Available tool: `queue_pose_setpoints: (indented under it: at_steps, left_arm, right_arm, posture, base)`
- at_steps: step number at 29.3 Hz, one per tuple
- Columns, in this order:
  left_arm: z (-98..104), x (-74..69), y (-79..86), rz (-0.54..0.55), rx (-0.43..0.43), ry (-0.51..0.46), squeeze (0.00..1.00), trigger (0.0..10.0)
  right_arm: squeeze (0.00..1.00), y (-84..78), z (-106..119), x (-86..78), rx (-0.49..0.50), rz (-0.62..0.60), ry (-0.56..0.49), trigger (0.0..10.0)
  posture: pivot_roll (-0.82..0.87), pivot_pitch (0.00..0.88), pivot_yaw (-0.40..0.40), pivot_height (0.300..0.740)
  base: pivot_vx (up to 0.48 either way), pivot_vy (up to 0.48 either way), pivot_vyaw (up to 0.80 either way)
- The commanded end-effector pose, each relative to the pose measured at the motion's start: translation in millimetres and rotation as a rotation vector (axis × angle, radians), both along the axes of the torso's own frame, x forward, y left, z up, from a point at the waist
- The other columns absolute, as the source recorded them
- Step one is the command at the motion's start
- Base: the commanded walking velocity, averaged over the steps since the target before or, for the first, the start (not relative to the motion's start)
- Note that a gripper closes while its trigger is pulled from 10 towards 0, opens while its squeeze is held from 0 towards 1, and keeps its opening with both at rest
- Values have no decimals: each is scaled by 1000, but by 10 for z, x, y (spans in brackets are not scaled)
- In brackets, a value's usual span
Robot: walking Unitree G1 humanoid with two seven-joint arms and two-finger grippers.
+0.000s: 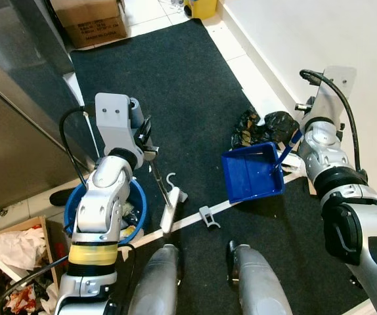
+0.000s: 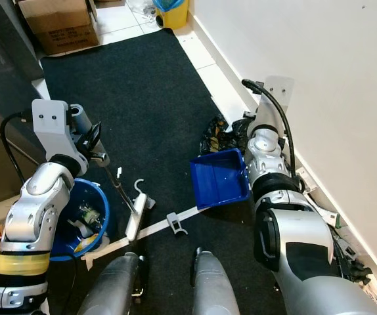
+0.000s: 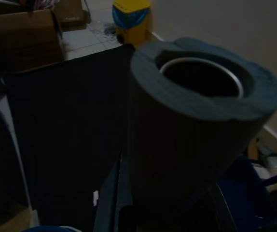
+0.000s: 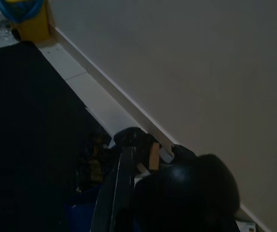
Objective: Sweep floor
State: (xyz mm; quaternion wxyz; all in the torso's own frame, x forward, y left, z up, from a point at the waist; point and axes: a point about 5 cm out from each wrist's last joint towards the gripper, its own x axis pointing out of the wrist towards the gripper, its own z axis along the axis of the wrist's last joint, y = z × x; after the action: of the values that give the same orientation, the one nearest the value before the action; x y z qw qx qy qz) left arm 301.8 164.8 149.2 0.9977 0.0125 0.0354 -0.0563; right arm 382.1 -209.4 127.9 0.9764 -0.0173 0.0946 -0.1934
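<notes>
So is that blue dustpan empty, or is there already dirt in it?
It looks empty: the blue dustpan shows only bare blue inside. The black crumpled rubbish lies on the floor just beyond it.

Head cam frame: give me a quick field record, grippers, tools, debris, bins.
left gripper: holds broom handle, broom head low by the robot's legs
right gripper: holds blue dustpan by its handle, pan on dark mat
debris: black crumpled trash just beyond the pan, near the wall
blue bucket: robot's left, holds trash
cardboard box: far left
yellow bin: far end by the wall
</notes>
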Motion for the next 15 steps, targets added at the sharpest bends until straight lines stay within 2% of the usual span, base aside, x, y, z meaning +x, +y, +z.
queue_pose_setpoints:
  at_steps: [1, 3, 6, 10, 15]
  left_arm:
    - [0, 2, 58, 18, 27, -8, 0, 10000]
    - [-9, 14, 66, 27, 33, -5, 0, 10000]
    - [-19, 22, 62, 30, 35, 0, 0, 10000]
    - [-29, 25, 61, 32, 42, 2, 0, 10000]
    - [-36, 32, 61, 35, 45, 0, 0, 10000]
  right_arm:
    - [0, -89, -11, -24, 14, -33, 11, 10000]
    - [0, -112, 24, -10, 59, -49, 8, 10000]
    - [0, -147, 214, 56, 77, -56, -36, 10000]
    - [0, -205, 330, 92, 20, -43, -5, 10000]
    - [0, -267, 382, 93, 11, -37, 17, 10000]
  posture:
    - [115, 116, -12, 740]
    - [99, 114, -15, 740]
    - [95, 114, -17, 740]
    - [92, 114, -21, 740]
    - [79, 113, -28, 740]
  base:
    - [0, 0, 0]
    - [0, 0, 0]
    - [0, 0, 0]
    - [0, 0, 0]
    - [0, 0, 0]
